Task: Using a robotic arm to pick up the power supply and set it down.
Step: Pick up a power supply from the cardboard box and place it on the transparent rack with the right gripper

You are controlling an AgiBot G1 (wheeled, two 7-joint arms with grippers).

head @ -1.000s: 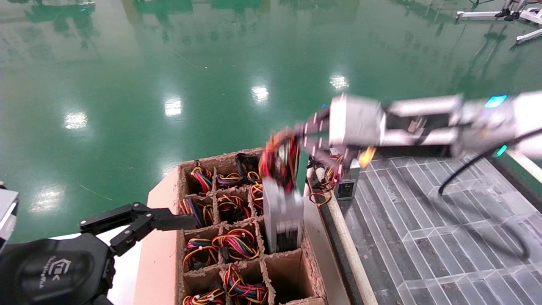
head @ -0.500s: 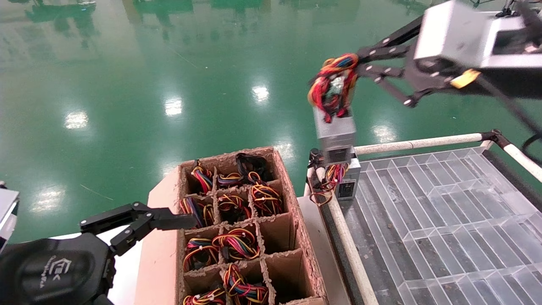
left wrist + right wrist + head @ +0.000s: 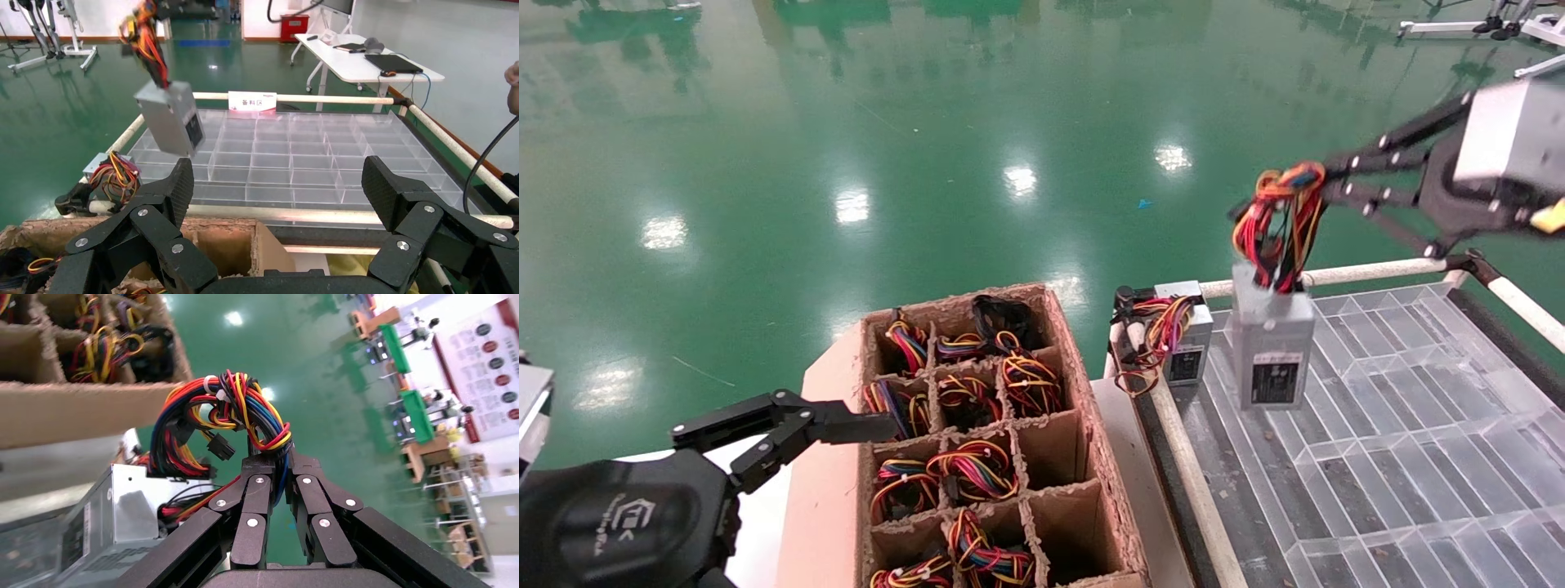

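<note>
My right black linkage gripper is pinched on the looped red, yellow and black wire bundle, so the small grey metal power supply dangles over the clear partitioned tray, beside another unit. I should lower slowly, letting the swing settle. My left gripper waits spread by the cardboard crate.

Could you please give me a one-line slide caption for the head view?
Right hand carries a grey metal power supply by its coloured wire bundle over the clear gridded tray.
</note>
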